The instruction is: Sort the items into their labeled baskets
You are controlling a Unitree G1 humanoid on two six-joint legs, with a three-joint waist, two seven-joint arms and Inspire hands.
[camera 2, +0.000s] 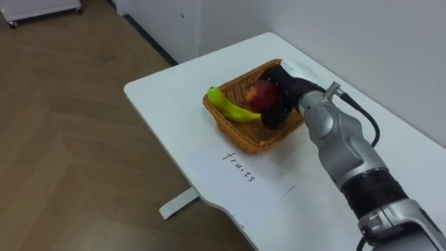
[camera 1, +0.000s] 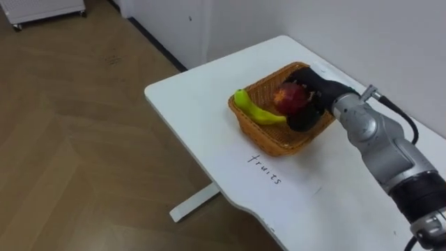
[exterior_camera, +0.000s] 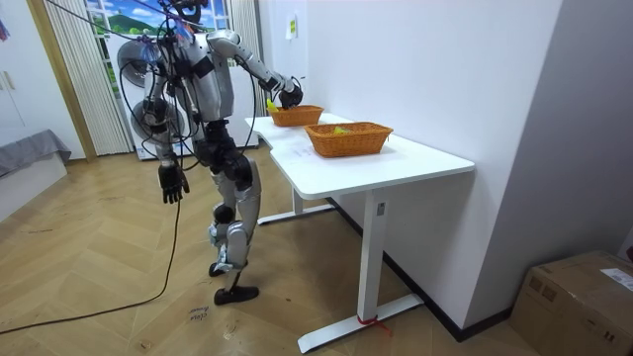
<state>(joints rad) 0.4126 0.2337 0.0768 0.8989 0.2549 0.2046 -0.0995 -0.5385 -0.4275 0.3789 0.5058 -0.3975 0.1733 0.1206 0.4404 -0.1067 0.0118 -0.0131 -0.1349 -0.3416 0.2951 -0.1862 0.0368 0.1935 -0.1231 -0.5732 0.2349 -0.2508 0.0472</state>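
The red apple (camera 1: 290,97) is held in the right hand (camera 1: 311,104), dark fingers curled around it, low inside the wicker basket (camera 1: 268,144); a yellow-green banana (camera 1: 256,111) lies just left of it in the same basket; the basket stands on the white bench (camera 1: 195,97); the left hand (exterior_camera: 173,185) hangs beside the body, fingers loose; a second basket (exterior_camera: 348,139) stands on the bench too

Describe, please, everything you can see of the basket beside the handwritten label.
The basket is woven tan wicker, rectangular and shallow, upright on the white table near its corner. A yellow-green banana lies inside, one end over its rim; the right hand, fingers curled round a red fruit, reaches in.
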